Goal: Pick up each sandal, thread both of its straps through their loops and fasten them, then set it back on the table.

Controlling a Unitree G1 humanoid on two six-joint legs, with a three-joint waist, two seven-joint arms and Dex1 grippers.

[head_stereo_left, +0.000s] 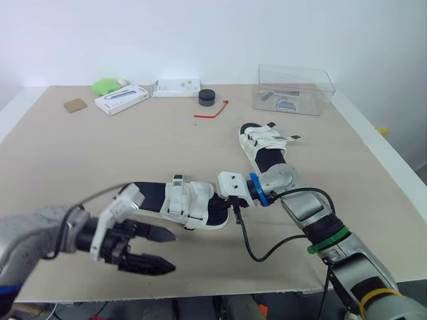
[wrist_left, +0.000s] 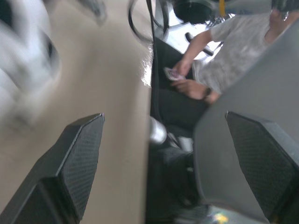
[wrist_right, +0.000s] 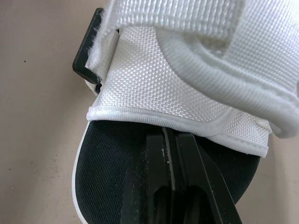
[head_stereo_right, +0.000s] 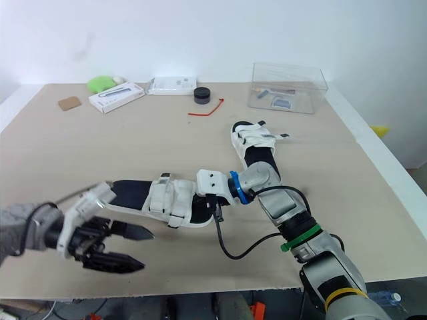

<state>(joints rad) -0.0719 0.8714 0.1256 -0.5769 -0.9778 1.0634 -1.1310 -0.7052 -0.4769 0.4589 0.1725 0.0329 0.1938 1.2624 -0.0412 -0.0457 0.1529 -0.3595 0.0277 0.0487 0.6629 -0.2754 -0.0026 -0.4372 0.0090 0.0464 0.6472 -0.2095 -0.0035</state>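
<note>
The left arm (head_stereo_left: pixel 33 235) comes in from 8 o'clock in the head view, forearm nearly level. The left gripper (head_stereo_left: pixel 170 251) points toward 3 o'clock with its two black fingers (head_stereo_left: pixel 155 233) spread wide apart. The right arm (head_stereo_left: pixel 313 220) enters from 5 o'clock and reaches toward 10 o'clock, bent at its wrist (head_stereo_left: pixel 255 189). The right gripper (wrist_right: pixel 170 138) points toward 9 o'clock, its fingers pressed together.

Nothing written can be read here. In the upper left of the left eye view, the white box (head_stereo_left: pixel 121 99) carries a dark printed strip and the flat white package (head_stereo_left: pixel 176 87) next to it bears small dark marks. All of it is too small to make out.
</note>
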